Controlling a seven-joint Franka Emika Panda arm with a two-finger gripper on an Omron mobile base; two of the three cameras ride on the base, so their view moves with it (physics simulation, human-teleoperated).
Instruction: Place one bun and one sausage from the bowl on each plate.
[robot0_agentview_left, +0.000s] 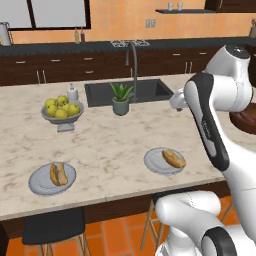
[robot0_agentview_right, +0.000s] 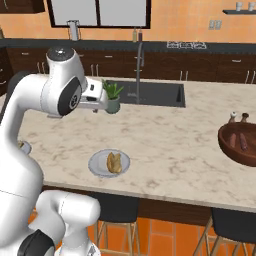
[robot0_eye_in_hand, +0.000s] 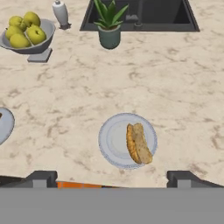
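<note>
the dark two-finger gripper (robot0_eye_in_hand: 112, 178) hangs with fingers spread wide, grasping nothing; ahead between them, a round grey plate (robot0_eye_in_hand: 114, 141) carries a tan bun (robot0_eye_in_hand: 139, 143).

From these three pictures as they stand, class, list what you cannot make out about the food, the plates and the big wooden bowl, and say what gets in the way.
- Wooden bowl: cut by the right edge of the right base view; the arm hides most of it in the left base view.
- Left plate: whether it holds a bun, a sausage or both is too small to tell.
- Right plate: its food is too blurred to name.
- Two small things behind the bowl: too small to name.
</note>
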